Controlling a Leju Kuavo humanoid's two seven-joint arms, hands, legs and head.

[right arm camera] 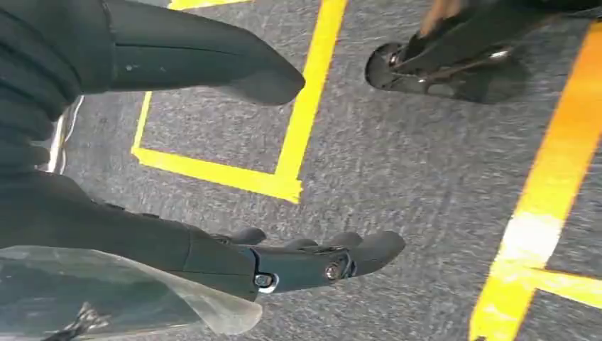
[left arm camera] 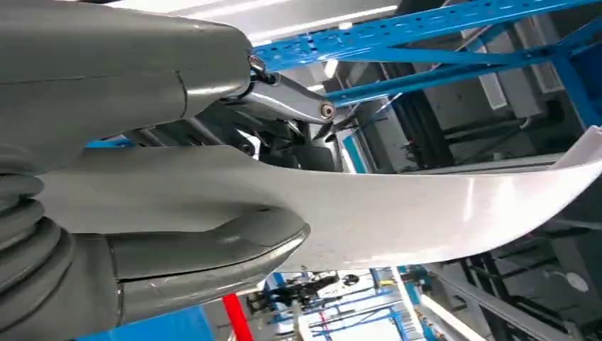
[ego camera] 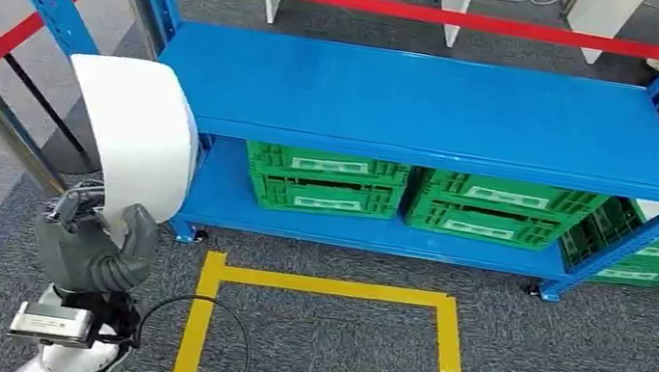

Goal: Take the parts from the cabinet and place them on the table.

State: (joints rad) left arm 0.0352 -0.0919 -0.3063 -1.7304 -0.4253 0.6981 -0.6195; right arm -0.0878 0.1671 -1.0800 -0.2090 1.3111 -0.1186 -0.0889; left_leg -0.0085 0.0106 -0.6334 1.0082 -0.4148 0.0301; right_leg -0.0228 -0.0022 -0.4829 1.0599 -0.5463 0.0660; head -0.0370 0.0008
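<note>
My left hand [ego camera: 93,245] grips the lower end of a large white curved part [ego camera: 133,134] at the lower left, in front of the blue rack's left corner. The part stands up from the hand and arches over at its top. In the left wrist view the thumb [left arm camera: 213,249] presses under the white part [left arm camera: 440,213] while darker fingers close on it from the other side. My right hand [right arm camera: 142,234] hangs over the grey carpet, fingers [right arm camera: 319,259] apart and nothing in it.
The blue rack's upper shelf [ego camera: 415,106] is bare. Green crates [ego camera: 326,181] [ego camera: 498,208] [ego camera: 658,242] sit on the lower shelf. A yellow tape outline [ego camera: 331,286] marks the carpet in front of the rack. Red barrier tape [ego camera: 428,12] runs behind, and a black cable [ego camera: 218,326] loops near my left arm.
</note>
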